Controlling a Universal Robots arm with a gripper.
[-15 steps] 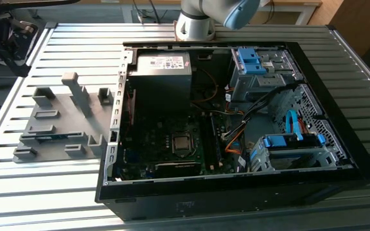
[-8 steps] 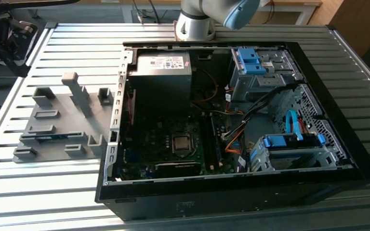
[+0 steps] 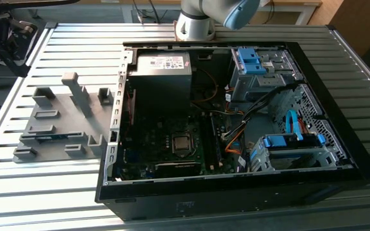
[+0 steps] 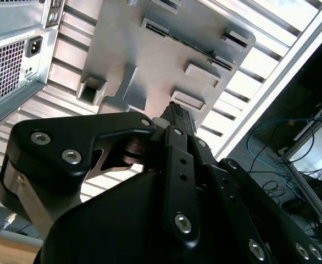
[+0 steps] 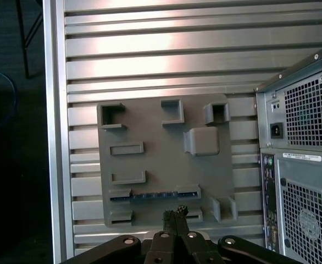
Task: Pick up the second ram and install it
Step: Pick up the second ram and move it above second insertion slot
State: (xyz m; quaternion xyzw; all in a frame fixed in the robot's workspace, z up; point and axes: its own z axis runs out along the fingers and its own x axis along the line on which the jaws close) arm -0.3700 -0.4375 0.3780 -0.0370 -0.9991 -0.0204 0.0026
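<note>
Slatted table (image 5: 150,55) — second ram (image 5: 154,194) in holder (image 5: 155,137), long axis parallel w/ slats (image 5: 166,41).

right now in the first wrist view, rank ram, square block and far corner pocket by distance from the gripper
1. second ram, in the holder slot by the gripper.
2. square block, mid-holder, toward the computer case.
3. corner pocket, far corner, away from the case.

Slatted metal table (image 3: 37,192), gray holder plate (image 3: 75,129), open computer case (image 3: 236,201).

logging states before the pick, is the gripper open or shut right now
Gripper: fingers shut, holding nothing; the second ram lies in the gray holder.
</note>
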